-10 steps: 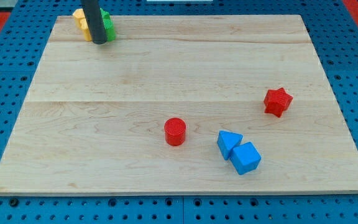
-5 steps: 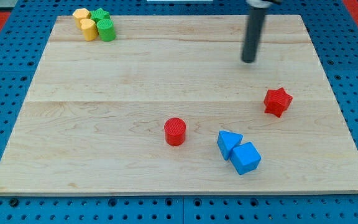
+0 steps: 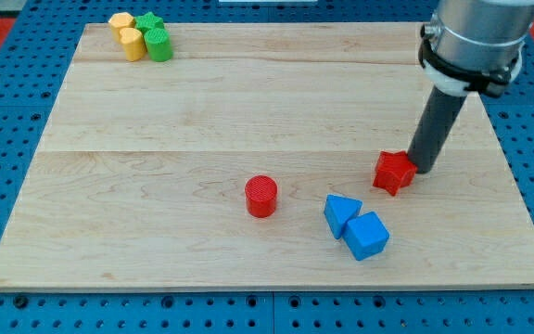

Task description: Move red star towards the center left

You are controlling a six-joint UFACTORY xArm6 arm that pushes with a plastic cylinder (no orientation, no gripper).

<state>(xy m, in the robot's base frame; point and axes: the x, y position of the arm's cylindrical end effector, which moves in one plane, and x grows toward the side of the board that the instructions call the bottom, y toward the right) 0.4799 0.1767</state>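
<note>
My tip [image 3: 422, 169] is set on the worktop [image 3: 202, 111] directly against the right side of the red star [image 3: 393, 172], which is found right of centre, in the middle band of the board. No jaws are carried by this arm, only a dark rod hung from a grey collar entering from the far right corner, so no spread or pinch can be reported. The red cylinder [image 3: 260, 196] is placed well to the left of the star, near the centre and slightly nearer. 2 blue blocks, a blue triangular block [image 3: 340, 212] and a blue cube [image 3: 367, 235], are seen touching each other just near and left of the star. In the far left corner, 2 yellow blocks [image 3: 126, 32] and 2 green blocks [image 3: 155, 37] are clustered together.
</note>
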